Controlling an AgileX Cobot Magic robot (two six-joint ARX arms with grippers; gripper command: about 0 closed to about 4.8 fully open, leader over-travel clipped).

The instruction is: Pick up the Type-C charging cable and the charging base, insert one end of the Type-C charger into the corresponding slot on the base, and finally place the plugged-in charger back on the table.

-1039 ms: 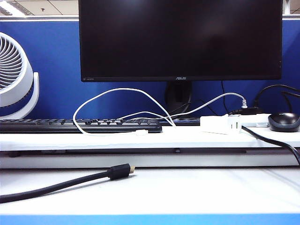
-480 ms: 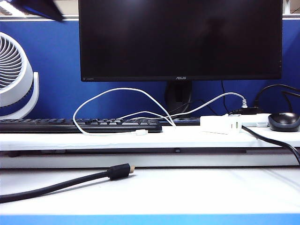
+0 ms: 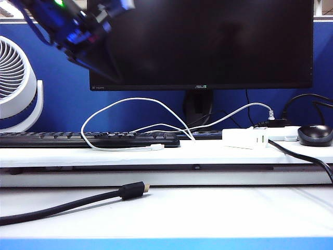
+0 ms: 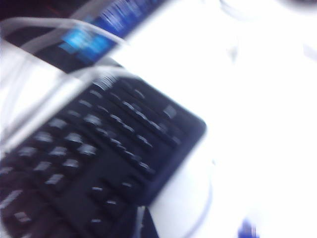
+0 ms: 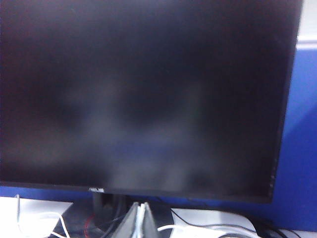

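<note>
The monitor (image 3: 200, 44) fills the upper centre of the exterior view, above the white bench (image 3: 208, 213), whose raised shelf (image 3: 197, 153) crosses mid-frame. On the shelf, from larger to smaller: a fan (image 3: 15, 86) at far left, a black keyboard (image 3: 62, 139) left of centre, a power strip (image 3: 283, 133) and a mouse (image 3: 315, 135) at far right. A thick black cable (image 3: 73, 202) lies across the lower bench at lower left. The charging base (image 3: 243, 138), a small white block, sits right of centre on the shelf, long axis across the frame, its port end facing right. The Type-C charging cable (image 3: 130, 112) arches up from the shelf left of centre, and one white plug end rests on the shelf just in front of the keyboard's right end. The left gripper (image 3: 96, 21) shows blurred at upper left of the exterior view, high above the shelf; the cable lies below it and slightly rightward, the base much farther right. In the left wrist view the left gripper's fingertips read as together over the keyboard. The right gripper (image 5: 141, 220) is absent from the exterior view; its wrist view shows the fingers pressed together, facing the monitor. By this layout, the left arm is the nearer to the cable, and the base lies on the right arm's side.
</note>
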